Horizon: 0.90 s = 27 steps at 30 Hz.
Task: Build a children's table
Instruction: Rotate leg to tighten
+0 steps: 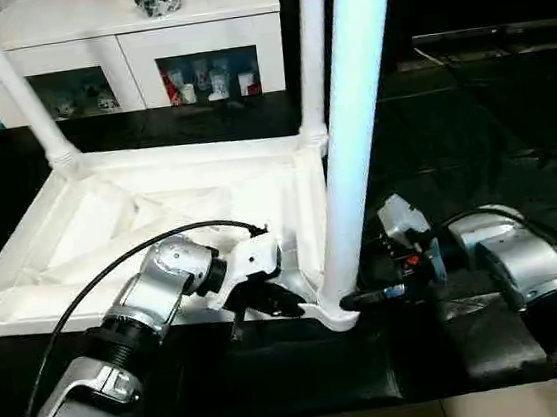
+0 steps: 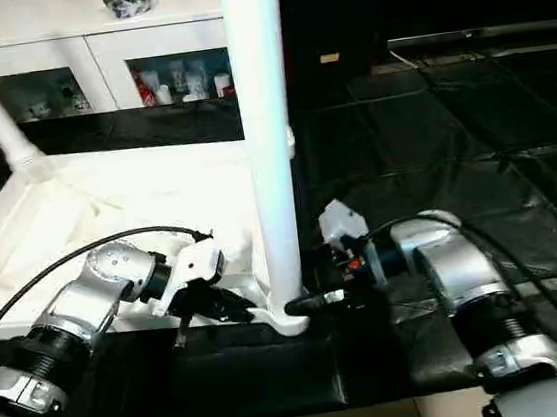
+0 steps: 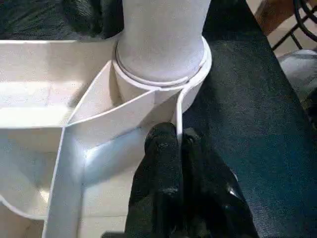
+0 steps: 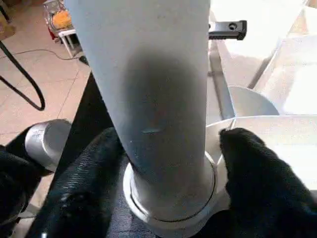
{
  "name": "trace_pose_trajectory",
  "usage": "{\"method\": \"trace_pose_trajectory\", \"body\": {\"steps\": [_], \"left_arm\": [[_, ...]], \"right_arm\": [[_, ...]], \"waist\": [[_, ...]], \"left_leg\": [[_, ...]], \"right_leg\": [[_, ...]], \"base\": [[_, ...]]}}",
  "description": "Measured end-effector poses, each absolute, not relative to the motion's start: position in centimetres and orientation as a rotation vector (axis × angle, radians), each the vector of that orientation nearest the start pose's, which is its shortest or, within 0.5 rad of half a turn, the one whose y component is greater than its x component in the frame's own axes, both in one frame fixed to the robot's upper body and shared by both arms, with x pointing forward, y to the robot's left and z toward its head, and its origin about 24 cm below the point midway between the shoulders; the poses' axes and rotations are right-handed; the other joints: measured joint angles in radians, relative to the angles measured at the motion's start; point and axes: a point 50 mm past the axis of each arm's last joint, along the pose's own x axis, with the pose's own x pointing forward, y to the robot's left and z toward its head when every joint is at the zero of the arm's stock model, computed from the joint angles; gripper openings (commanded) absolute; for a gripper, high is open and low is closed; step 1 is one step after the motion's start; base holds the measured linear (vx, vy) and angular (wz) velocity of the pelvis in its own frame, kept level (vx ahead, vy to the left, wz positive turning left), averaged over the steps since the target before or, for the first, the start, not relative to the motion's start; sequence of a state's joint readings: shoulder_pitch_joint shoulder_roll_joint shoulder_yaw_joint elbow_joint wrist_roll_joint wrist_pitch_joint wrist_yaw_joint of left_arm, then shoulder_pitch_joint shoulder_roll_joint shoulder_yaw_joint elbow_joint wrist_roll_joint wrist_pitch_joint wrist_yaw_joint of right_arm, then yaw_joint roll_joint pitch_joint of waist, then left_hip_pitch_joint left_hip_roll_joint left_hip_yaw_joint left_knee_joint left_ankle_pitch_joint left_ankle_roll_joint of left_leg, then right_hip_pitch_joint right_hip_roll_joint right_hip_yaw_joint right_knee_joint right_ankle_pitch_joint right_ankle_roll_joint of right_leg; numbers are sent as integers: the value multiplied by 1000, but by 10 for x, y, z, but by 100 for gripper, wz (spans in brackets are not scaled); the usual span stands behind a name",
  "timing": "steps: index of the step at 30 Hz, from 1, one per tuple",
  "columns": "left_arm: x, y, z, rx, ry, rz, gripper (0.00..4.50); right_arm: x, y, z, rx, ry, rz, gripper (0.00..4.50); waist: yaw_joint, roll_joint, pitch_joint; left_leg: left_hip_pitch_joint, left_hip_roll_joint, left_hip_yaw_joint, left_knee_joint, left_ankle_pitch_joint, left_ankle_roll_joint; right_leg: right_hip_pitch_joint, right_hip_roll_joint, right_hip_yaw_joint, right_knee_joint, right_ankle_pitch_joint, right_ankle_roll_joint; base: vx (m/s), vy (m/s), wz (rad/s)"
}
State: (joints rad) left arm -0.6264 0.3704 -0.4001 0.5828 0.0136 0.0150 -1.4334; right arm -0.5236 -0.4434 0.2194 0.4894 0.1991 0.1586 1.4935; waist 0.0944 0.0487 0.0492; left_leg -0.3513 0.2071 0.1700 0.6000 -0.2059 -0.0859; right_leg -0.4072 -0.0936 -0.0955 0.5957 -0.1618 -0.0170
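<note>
The white children's table lies upside down on a black mat, its ribbed top facing up. Three white legs stand in corner sockets: far left, far right and near right. My left gripper is shut on the thin rim wall of the top, right beside the near right socket. My right gripper reaches in from the right. Its fingers close on the base of the near right leg, just above the socket collar.
A white cabinet with glass doors and small items inside stands behind the table. The black mat stretches to the right and ends at the near edge over a tiled floor. Black cables run along both forearms.
</note>
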Motion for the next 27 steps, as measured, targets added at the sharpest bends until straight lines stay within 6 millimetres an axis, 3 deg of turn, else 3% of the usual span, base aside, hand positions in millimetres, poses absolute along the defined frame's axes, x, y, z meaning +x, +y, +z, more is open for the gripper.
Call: {"method": "trace_pose_trajectory", "body": {"steps": [15,24,27], "left_arm": [[303,114,55,487,463,-1665,0],[304,109,54,436,475,-1640,0],[307,111,52,418,484,-1570,0]], "right_arm": [[296,-148,65,-141,401,1606,207],[289,-148,60,-61,384,1534,199],[290,-146,56,-37,375,1436,199]], "waist": [[-1,0,0],[4,1,-1],[-6,1,-1]], "left_leg": [[0,0,0,0,0,0],[0,0,0,0,0,0],[2,0,0,0,-1,-2]], "right_leg": [[0,0,0,0,0,0],[1,0,0,1,0,0],[4,0,0,1,0,0]], "base": [[0,0,0],[0,0,0],[0,0,0]]}}
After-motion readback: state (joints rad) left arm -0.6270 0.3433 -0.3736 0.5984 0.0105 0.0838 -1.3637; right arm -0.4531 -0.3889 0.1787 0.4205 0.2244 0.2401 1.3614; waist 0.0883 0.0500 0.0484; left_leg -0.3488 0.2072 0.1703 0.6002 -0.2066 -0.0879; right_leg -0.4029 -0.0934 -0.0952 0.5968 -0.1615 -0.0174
